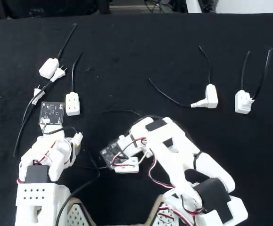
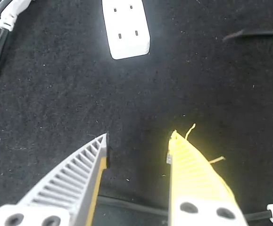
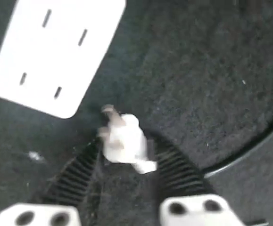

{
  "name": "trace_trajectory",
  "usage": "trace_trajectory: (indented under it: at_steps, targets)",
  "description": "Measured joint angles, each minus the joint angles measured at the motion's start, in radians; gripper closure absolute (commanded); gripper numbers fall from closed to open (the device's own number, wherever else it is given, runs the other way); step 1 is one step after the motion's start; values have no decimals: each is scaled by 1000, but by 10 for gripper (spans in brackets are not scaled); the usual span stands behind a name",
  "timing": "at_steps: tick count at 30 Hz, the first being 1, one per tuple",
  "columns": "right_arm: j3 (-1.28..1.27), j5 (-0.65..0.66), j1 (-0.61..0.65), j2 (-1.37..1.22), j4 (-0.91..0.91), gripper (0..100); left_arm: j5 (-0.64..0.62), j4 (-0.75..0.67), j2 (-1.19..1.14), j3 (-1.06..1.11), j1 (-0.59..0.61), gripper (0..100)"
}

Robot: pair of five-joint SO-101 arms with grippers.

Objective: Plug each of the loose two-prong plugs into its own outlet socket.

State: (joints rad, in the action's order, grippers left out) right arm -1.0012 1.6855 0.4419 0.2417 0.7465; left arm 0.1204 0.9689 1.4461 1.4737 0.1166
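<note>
Right wrist view: plug being grasped beside its socket

Grasping looks to be the step in hand. The right hand is closing on the plug, just short of the socket lying on the surface. Next, the plug needs lifting off the table. The left hand hangs released, empty.
</note>
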Motion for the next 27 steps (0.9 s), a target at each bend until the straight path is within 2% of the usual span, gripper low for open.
trace_trajectory:
  at_steps: [5,10,14,21,24,27]
  targets:
    - [8,-155,-12,0,-41,988,0,0,0,0,0,787]
    - [109,-327,-89,0,5,988,0,0,0,0,0,787]
    - [204,-562,-118,0,104,988,0,0,0,0,0,787]
    - [247,-1094,-117,0,273,988,0,0,0,0,0,787]
    - [304,-1209,-117,0,328,988,0,0,0,0,0,787]
    - [413,-1266,-133,0,425,988,0,0,0,0,0,787]
